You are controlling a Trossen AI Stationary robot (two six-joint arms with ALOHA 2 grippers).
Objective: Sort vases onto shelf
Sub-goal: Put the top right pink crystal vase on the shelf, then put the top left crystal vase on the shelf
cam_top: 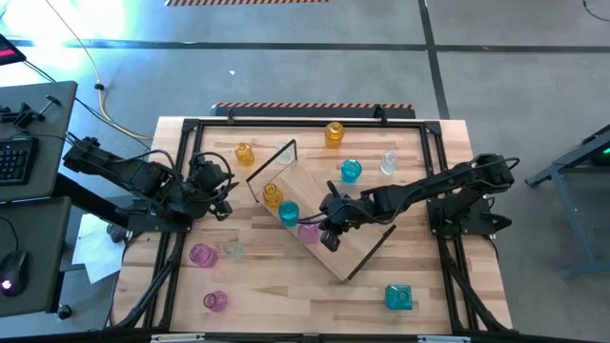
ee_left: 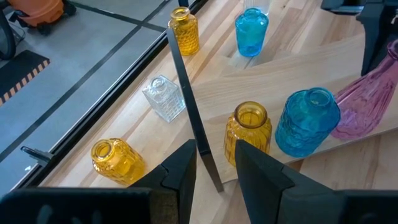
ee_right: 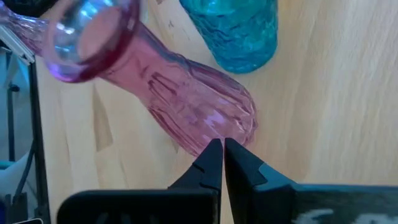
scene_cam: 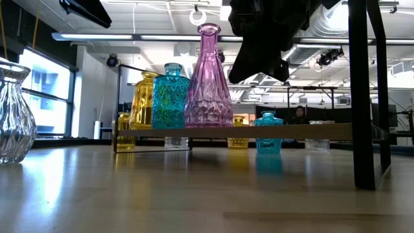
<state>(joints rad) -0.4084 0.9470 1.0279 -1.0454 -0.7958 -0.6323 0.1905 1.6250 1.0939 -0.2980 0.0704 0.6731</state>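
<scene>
The shelf (cam_top: 329, 224) lies diagonally, long axis 10 to 4 o'clock; pink vase (scene_cam: 208, 81) stands upright on it. Right fingers (ee_right: 222, 163) closed, empty; left fingers (ee_left: 214, 171) parted, empty. No legible writing.

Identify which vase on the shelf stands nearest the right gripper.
The tall pink vase, narrow-necked, at the row's end beside the shut right gripper; the teal and amber ones stand farther along.
</scene>
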